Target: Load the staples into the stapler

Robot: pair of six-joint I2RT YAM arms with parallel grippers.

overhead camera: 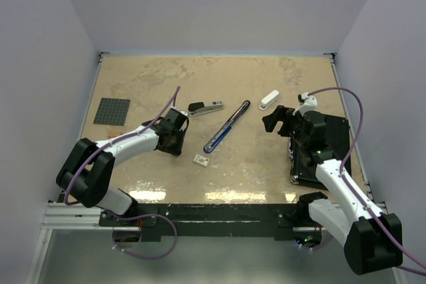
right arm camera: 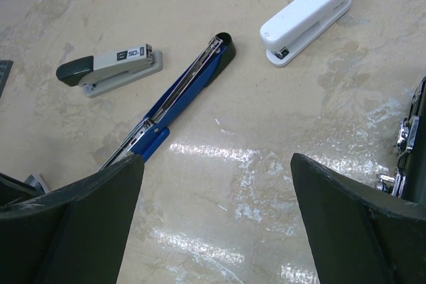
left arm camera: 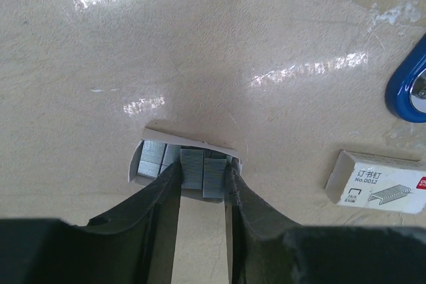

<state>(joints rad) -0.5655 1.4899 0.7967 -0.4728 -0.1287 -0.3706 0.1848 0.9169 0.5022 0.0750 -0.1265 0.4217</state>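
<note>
My left gripper (left arm camera: 203,169) is shut on grey strips of staples (left arm camera: 202,165), pinched between its fingertips just over a small white tray piece (left arm camera: 150,157) that holds more strips. The whitish staple box (left arm camera: 378,183) lies to its right and also shows in the top view (overhead camera: 202,160). In the top view the left gripper (overhead camera: 173,134) hides the tray. The long blue stapler (overhead camera: 226,128) lies opened flat mid-table, also in the right wrist view (right arm camera: 180,94). My right gripper (right arm camera: 216,171) is open and empty, to the right of the blue stapler (overhead camera: 273,119).
A grey and black stapler (overhead camera: 205,107) and a white stapler (overhead camera: 269,100) lie behind the blue one. A black case (overhead camera: 323,147) sits under the right arm. A dark grey studded plate (overhead camera: 112,111) lies at the far left.
</note>
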